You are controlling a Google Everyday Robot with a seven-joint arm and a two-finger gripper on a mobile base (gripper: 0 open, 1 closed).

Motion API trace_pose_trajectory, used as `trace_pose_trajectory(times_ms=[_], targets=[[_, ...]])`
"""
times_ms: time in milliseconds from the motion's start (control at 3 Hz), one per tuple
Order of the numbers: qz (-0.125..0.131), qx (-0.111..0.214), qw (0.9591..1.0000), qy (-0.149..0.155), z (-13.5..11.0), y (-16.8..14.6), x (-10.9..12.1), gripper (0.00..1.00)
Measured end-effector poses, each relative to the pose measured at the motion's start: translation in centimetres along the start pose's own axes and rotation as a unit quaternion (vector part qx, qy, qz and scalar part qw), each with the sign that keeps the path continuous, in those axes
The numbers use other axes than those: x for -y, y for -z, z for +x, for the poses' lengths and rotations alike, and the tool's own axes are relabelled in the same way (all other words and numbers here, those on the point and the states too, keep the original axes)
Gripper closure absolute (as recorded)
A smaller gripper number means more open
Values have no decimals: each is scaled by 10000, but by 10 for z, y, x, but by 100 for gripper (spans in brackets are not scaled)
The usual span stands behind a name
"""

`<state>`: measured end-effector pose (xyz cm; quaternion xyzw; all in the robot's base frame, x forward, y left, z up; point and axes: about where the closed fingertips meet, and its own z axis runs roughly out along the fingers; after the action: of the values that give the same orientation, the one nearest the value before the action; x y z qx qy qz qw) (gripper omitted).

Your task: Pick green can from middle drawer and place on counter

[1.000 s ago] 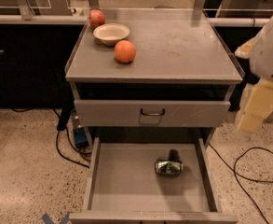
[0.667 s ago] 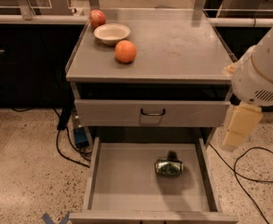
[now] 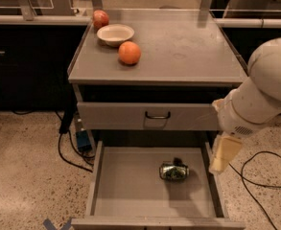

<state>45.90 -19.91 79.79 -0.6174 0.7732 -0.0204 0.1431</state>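
The green can (image 3: 174,171) lies on its side on the floor of the open middle drawer (image 3: 130,186), right of the middle. The counter (image 3: 188,47) is the flat grey top of the cabinet above. My white arm (image 3: 262,95) comes in from the right. Its cream-coloured gripper (image 3: 224,153) hangs over the drawer's right wall, just right of the can and a little above it, not touching it.
An orange (image 3: 129,52), a white bowl (image 3: 115,34) and a red apple (image 3: 100,19) sit on the counter's back left. The upper drawer front (image 3: 149,115) with its dark handle is closed. Black cables (image 3: 260,176) lie on the floor at both sides.
My arm has moved left and down, bringing the gripper from beside the cabinet to the right wall of the open drawer. The can and the fruit have not moved.
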Motion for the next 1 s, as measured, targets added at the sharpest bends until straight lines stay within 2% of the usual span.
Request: trace_pose_trajectory(times_ms=[333, 1000], targets=[[-151, -26, 9999, -5, 6, -48, 2, 0], [-168, 26, 9998, 124, 3, -61, 0, 0]])
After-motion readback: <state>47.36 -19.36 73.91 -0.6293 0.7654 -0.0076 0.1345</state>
